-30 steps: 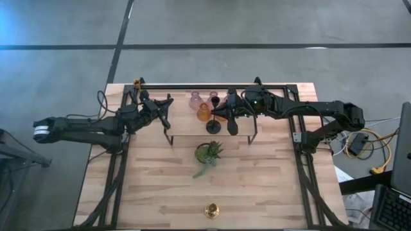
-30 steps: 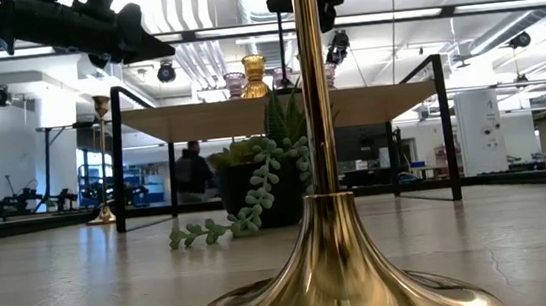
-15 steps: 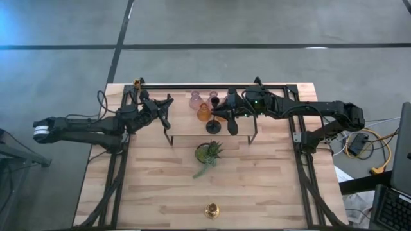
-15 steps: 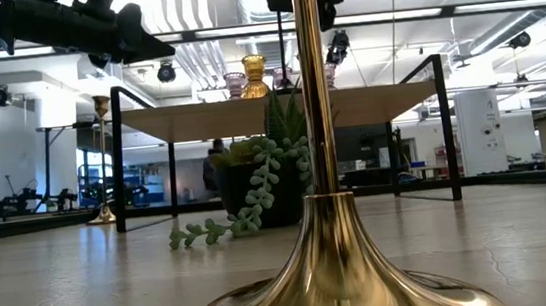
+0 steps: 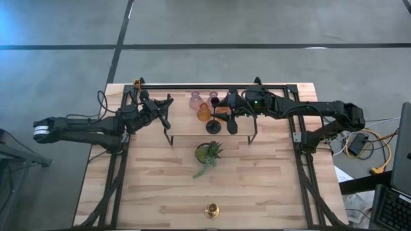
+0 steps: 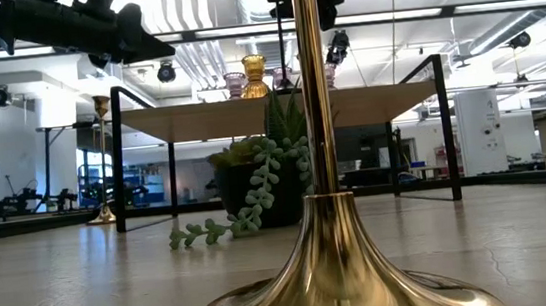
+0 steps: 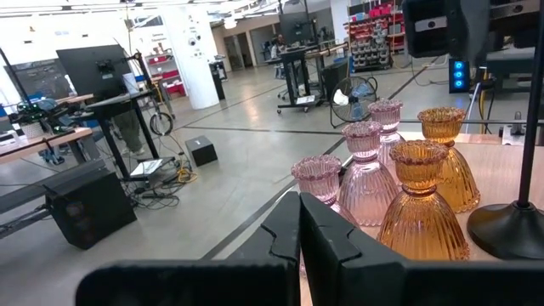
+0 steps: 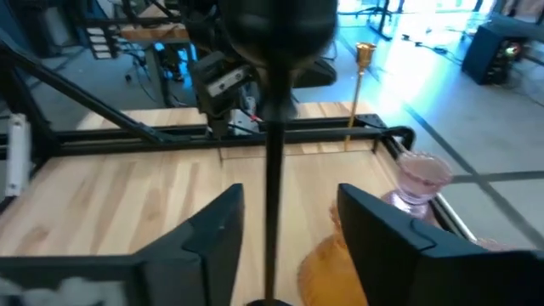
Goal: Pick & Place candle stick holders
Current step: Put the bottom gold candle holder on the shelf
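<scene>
A black slim-stemmed candle stick holder (image 5: 212, 126) stands upright on its round base on the raised shelf (image 5: 241, 131) at the far middle of the table. My right gripper (image 8: 287, 204) is open, one finger on either side of the black stem (image 8: 273, 170) and clear of it. Behind it on the shelf stand pink (image 7: 364, 170) and amber (image 7: 422, 208) glass holders. My left gripper (image 7: 299, 234) is shut and empty, just left of the shelf (image 5: 164, 109). One brass holder (image 5: 211, 210) stands at the near edge, another (image 5: 136, 83) at the far left corner.
A small green potted plant (image 5: 209, 154) sits on the table just in front of the shelf, with a strand trailing toward the near left. The shelf's black frame legs (image 6: 117, 158) stand around it. Bare wood lies to both sides of the plant.
My right gripper has opened and let go of the black holder's stem. The holder stays upright on the shelf where it was.
</scene>
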Robot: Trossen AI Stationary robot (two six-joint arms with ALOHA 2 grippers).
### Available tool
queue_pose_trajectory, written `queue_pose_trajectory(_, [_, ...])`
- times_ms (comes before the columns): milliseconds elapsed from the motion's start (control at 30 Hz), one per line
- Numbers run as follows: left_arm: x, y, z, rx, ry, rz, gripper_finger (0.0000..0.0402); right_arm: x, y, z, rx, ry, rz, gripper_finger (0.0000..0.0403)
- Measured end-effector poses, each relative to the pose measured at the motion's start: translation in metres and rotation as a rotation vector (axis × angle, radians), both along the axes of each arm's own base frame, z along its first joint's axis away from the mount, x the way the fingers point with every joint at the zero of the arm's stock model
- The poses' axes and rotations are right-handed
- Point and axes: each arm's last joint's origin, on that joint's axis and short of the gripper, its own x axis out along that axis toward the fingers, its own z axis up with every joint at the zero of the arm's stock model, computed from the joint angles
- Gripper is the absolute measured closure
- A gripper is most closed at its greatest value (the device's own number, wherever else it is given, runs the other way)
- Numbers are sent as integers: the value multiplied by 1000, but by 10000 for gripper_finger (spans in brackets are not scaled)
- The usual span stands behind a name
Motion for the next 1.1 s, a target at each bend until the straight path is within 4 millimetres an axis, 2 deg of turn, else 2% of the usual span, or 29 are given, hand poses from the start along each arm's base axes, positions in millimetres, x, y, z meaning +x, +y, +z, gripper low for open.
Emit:
queue_pose_trajectory(133, [0, 0, 0, 0, 0, 0, 394, -7, 0, -1, -38, 66, -47, 183])
queue_pose_trajectory(267, [0, 0, 0, 0, 1, 0, 394, -20, 2, 7, -18, 154, -67, 171])
queue_pose_trajectory(600, [0, 0, 0, 12, 10, 1, 394, -64, 21, 33, 85, 231, -61, 191])
queue_pose_trajectory(700, [0, 0, 0, 12, 10, 1, 394, -71, 40, 31, 117, 256, -5, 198])
queue_pose_trajectory(833, [0, 0, 0, 12, 10, 1, 394, -70, 76, 19, 128, 284, 124, 209])
queue_pose_trajectory(1000, [0, 0, 0, 11, 9, 1, 394, -65, 126, -7, 84, 303, 230, 221])
queue_pose_trajectory(1100, [0, 0, 0, 12, 10, 1, 394, -63, 156, -23, 74, 250, 316, 229])
